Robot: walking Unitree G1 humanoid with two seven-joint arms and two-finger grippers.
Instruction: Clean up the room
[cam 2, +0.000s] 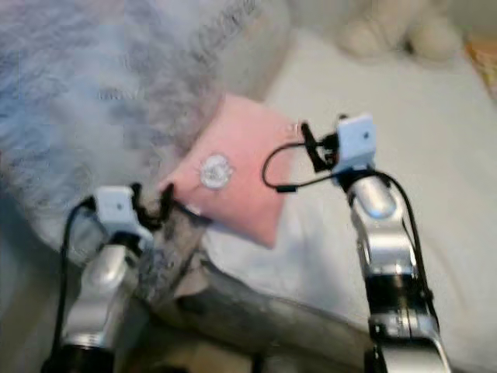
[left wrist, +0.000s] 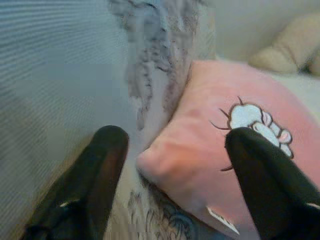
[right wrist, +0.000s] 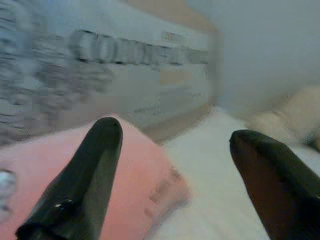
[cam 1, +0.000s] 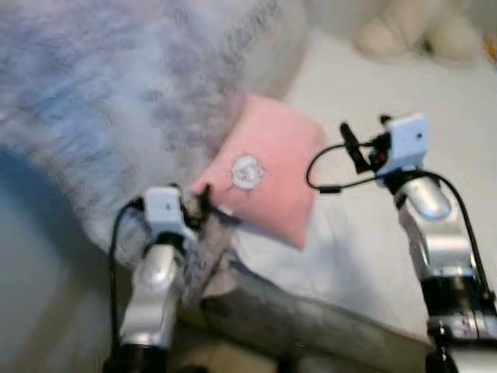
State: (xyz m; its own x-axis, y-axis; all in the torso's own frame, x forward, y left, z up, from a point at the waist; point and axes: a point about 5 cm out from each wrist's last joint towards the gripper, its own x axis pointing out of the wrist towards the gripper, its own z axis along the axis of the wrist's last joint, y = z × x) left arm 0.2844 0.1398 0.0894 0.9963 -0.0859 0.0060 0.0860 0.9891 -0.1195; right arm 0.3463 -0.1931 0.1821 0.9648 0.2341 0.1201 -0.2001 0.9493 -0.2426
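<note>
Fingers on both arms spread wide, nothing clamped in either.

Left gripper (left wrist: 170,165): fingers (left wrist: 95,175) straddle the near corner of the pink pillow (cam 1: 268,175). In the left wrist view the corner sits in the gap between them; whether a pad touches the fabric cannot be told. Head views put this gripper at the pillow's lower-left corner, beside the blue-grey blanket (cam 1: 116,93).

Right gripper (right wrist: 175,165): fingers (right wrist: 85,185) apart, raised near the pillow's far-right edge. Right wrist view looks past that edge and across the white sheet; no contact visible.

Pillow: lies flat on the bed (cam 1: 373,256), near its front edge, partly tucked against the heaped blanket, embroidered white patch (cam 1: 247,172) facing up. A pale plush toy (cam 1: 419,31) rests well apart, at the far side of the bed.

Judgement: one gripper at each of two opposite sides reads as set-up for a two-sided lift, sensible for a soft, floppy item. Grasp not yet made. All views blurred; fine detail unreliable.
</note>
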